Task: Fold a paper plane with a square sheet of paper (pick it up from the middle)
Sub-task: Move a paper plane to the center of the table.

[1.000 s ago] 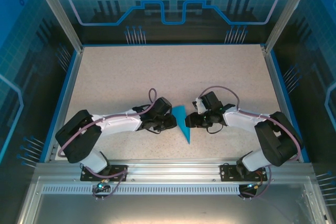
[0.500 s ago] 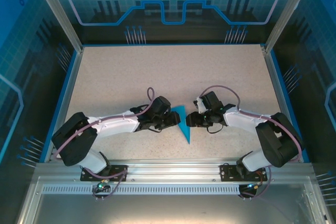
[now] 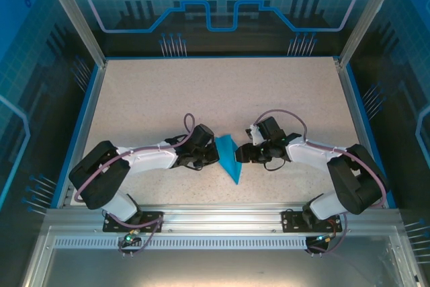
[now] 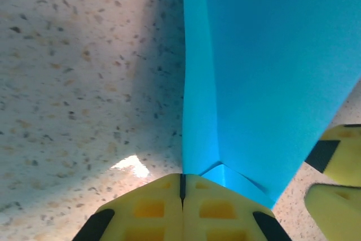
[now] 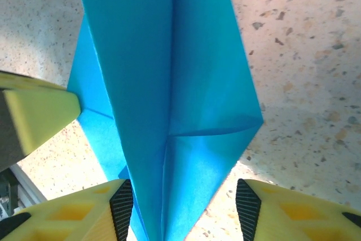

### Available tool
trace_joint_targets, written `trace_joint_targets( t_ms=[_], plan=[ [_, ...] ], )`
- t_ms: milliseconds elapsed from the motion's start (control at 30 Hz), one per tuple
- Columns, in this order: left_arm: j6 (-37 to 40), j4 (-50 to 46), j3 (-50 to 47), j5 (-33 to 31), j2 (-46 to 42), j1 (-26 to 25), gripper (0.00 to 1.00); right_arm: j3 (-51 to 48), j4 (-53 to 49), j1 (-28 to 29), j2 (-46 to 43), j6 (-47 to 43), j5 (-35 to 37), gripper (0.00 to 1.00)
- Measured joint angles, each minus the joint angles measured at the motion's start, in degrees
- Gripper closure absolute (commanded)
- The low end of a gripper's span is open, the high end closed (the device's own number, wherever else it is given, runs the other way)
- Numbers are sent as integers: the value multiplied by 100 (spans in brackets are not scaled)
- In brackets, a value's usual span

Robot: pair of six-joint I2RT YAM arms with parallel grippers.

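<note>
- From above, we see the paper plane [image 3: 228, 158] lying on the tabletop [image 3: 201, 92], between the two arms, with its sharp tip toward the arm bases.
- The left end effector [image 3: 215, 156] meets the plane's left side and the right end effector [image 3: 240, 156] meets its right side. From this height we cannot tell how the fingers stand.
- The left wrist view answers this. The two yellow fingers of the left end effector [image 4: 181, 193] are pressed together, and a raised fold of the blue paper runs into the seam between them, so they pinch the plane there.
- The same view shows the right arm's fingertips [image 4: 338, 148] at the right border, just beside the paper's edge.
- The right wrist view shows the right end effector [image 5: 183, 213] spread, with the plane's centre ridge passing between its fingers. Whether they touch the paper we cannot tell.
- It also shows a cross crease in the paper, and one left finger [image 5: 39, 108] against the plane's edge.
</note>
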Motion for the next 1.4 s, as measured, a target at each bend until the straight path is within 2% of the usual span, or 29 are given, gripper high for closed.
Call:
trace_joint_targets(
  t_ms=[400, 567, 733, 933, 1133, 1300, 1367, 1400],
  plan=[
    [136, 138, -31, 216, 0, 114, 100, 249, 24, 289, 308, -20, -11, 43],
    [205, 155, -31, 234, 0, 118, 100, 332, -160, 382, 326, -46, 332, 39],
    [216, 155, -31, 234, 0, 116, 100, 496, -345, 509, 400, -70, 407, 40],
    [214, 153, -31, 234, 13, 116, 100, 739, -380, 990, 737, -76, 555, 49],
    [214, 157, -59, 234, 13, 116, 100, 927, -636, 1300, 920, 33, 986, 69],
    [214, 157, -116, 234, 13, 118, 100, 1421, -1237, 1628, 1062, 114, 1683, 86],
    [212, 157, -118, 234, 11, 118, 95, 1624, -1493, 1735, 1088, 138, 1939, 92],
    [210, 170, -136, 232, -4, 118, 87, 1733, -1635, 1779, 1093, 142, 2074, 93]
  ],
)
